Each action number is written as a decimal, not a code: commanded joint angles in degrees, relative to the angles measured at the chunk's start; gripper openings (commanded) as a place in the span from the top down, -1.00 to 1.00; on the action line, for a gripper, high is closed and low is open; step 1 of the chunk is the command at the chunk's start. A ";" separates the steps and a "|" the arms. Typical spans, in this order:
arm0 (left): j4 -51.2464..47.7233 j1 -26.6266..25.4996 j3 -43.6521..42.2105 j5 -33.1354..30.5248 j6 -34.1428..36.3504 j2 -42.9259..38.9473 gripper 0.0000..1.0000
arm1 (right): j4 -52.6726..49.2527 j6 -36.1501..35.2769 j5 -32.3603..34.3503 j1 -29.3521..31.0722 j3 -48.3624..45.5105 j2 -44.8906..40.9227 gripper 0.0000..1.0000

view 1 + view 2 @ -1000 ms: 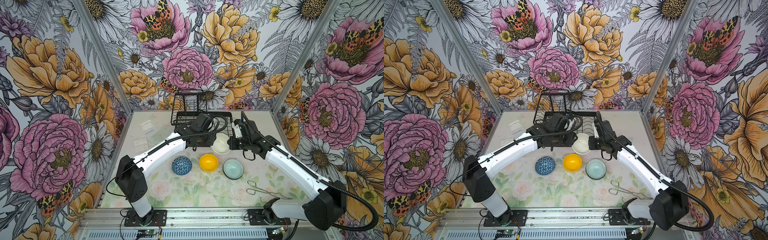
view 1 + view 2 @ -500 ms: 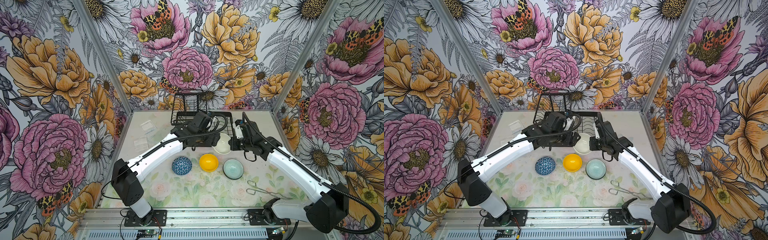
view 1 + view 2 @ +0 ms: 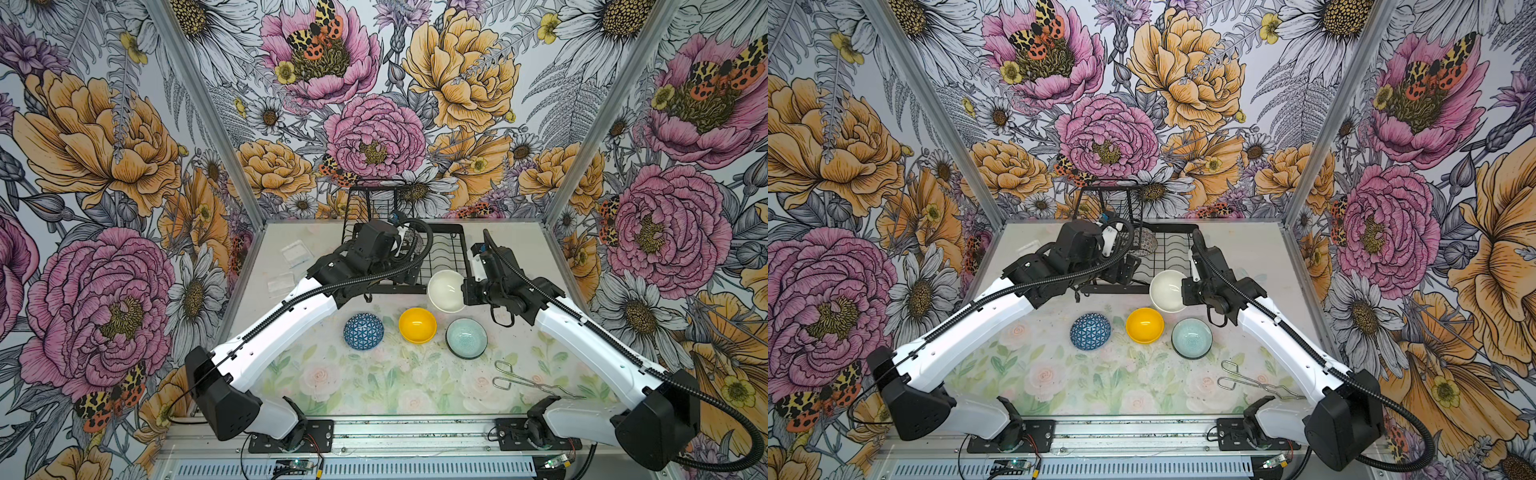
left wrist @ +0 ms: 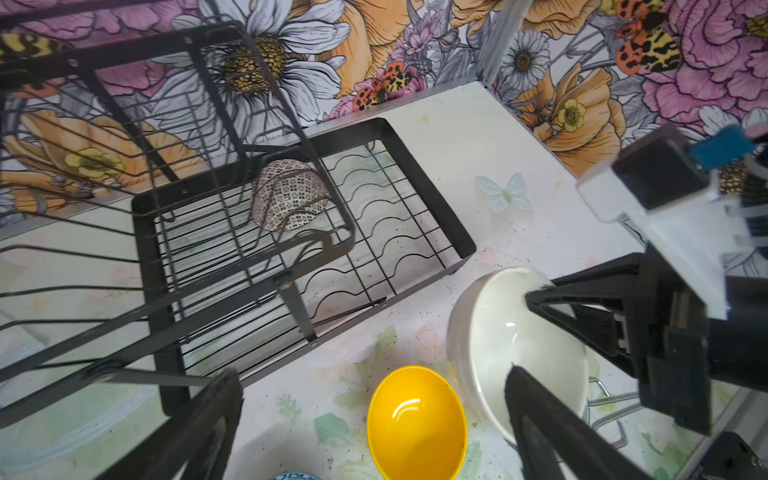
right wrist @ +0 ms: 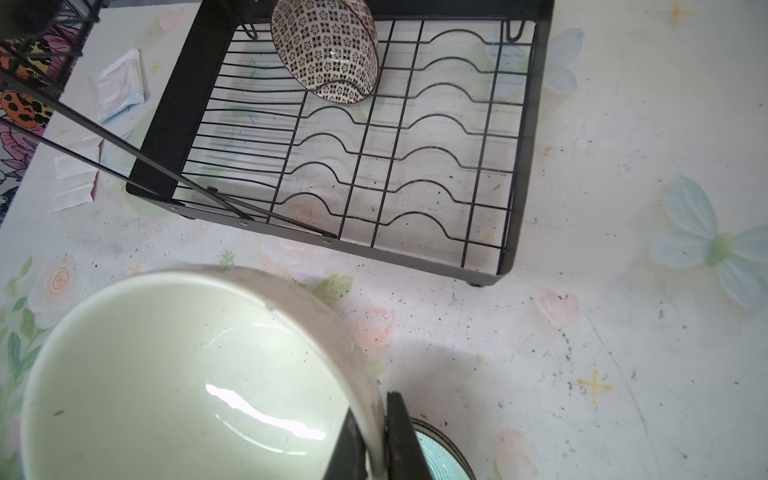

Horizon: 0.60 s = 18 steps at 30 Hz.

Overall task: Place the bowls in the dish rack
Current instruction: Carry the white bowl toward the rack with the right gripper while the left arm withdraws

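- Right gripper (image 5: 374,453) is clamped on the rim of the cream bowl (image 5: 187,374), with one finger inside and one outside.
- In both top views the cream bowl is tilted, mouth up and turned toward the left arm. It sits just in front of the near right corner of the dish rack (image 5: 183,104).
- Left gripper (image 4: 372,374) is spread wide and holds nothing. It hovers over the near edge of the dish rack, apart from every bowl.
- One mosaic bowl (image 5: 328,54) is already in the dish rack. It leans on its side in the wire slots at the far end of the lower base, partly under the upper basket (image 4: 124,124).
- Three bowls form a row on the table (image 3: 374,382) in front of the dish rack. The blue bowl (image 3: 363,331) is upside down, the yellow bowl (image 3: 417,325) sits in the middle with its mouth up, and the teal bowl (image 3: 466,338) is also mouth up.
- The teal bowl lies just beneath the right gripper's fingers in the right wrist view.
- Metal tongs (image 3: 523,380) lie flat near the table's front right, well apart from the dish rack.
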 commanded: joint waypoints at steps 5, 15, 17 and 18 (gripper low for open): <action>-0.71 11.39 -10.00 -3.96 -3.71 -12.17 -0.98 | 6.11 -10.29 7.74 0.22 5.11 -2.61 1.00; -0.45 24.93 -21.52 2.69 -7.03 -17.22 -0.97 | 41.66 -35.36 12.84 -0.11 -8.03 -2.77 1.00; -0.36 26.09 -22.11 3.24 -7.00 -16.89 -0.98 | 50.68 -40.03 11.22 -0.19 -10.90 -0.40 1.00; -0.32 26.82 -22.37 3.70 -7.03 -16.69 -0.98 | 53.53 -41.66 10.90 -0.35 -10.98 1.59 1.00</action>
